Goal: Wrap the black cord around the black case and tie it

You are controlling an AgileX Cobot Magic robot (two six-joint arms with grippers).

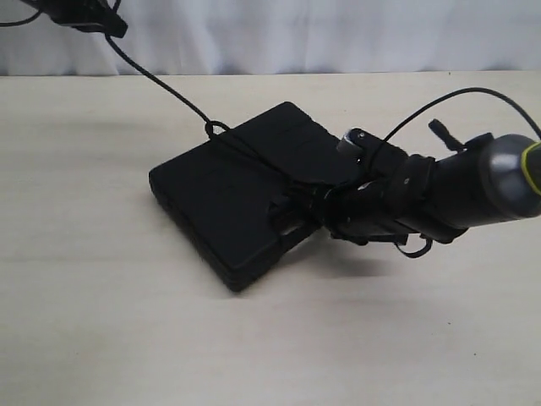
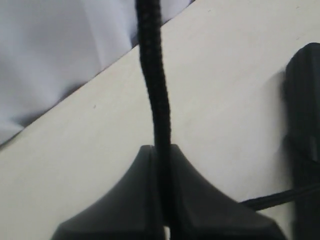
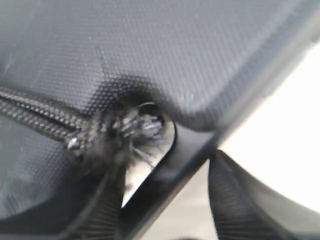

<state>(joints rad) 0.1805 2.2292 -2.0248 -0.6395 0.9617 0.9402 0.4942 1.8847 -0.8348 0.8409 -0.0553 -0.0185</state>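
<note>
- Left gripper is raised over the far left of the table, its smooth, wedge-shaped dark jaws pressed together on the black cord.
- From this pinch the matte, braided rope runs in a gentle curve down to the black case.
- It forms a small loop at the case's far-left edge and then crosses the lid diagonally.
- The case is flat, rectangular and matte plastic, with rounded corners. It lies skewed at the middle of the pale wood-grain table.
- Right gripper reaches in low from the right to the case's near-right edge, by the moulded handle.
- In the right wrist view its ribbed fingers stand apart on either side of a thin black bar of the case, with pale table showing in the gaps.
- Close up, the case surface is finely pebbled, and a frayed, fuzzy cord end sits at a curved notch in it.
- A white pleated curtain hangs behind the table.
</note>
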